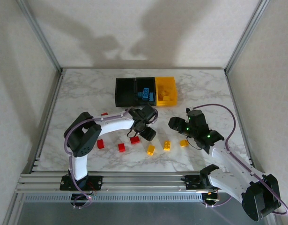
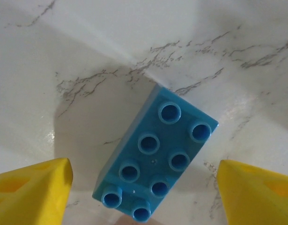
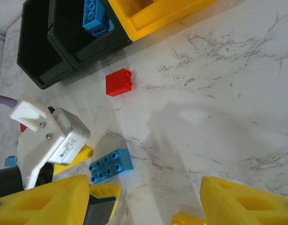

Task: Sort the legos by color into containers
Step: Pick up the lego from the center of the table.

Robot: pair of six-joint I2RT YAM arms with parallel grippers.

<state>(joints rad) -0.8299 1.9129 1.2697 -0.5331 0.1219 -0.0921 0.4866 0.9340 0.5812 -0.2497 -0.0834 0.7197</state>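
Top view: containers [image 1: 134,91] joined in a row at the back middle of the marble table [image 1: 87,93]: left black bin [image 1: 125,102], middle black bin [image 1: 144,80] with blue legos [image 1: 145,95] in it, yellow bin [image 1: 165,78] with yellow pieces inside. Loose on the table nearer the arms are red legos [image 1: 121,147] front left, and yellow legos [image 1: 167,145] front centre. Left gripper [image 1: 146,130] is low over the table just in front of the bins. Right gripper [image 1: 176,124] is to its right, near but apart. From above, the left gripper's body covers what lies under it. Left wrist view fills that in: a blue lego [image 2: 155,161], two by four studs, lies flat and studs up on the marble between the yellow left fingers [image 2: 31,194]. They are spread wide, with a clear gap on each side, not touching it. Right wrist view gives the side look: the same blue lego on the table just beside the left gripper's white body, and a single red lego [image 3: 118,82] just in front of the black bins. A blue brick stands in the middle black bin. Right fingers [image 3: 247,201] are spread apart with bare marble between them, gripping nothing. There is a scrap of yellow at the bottom edge between them, too cut off to tell what.
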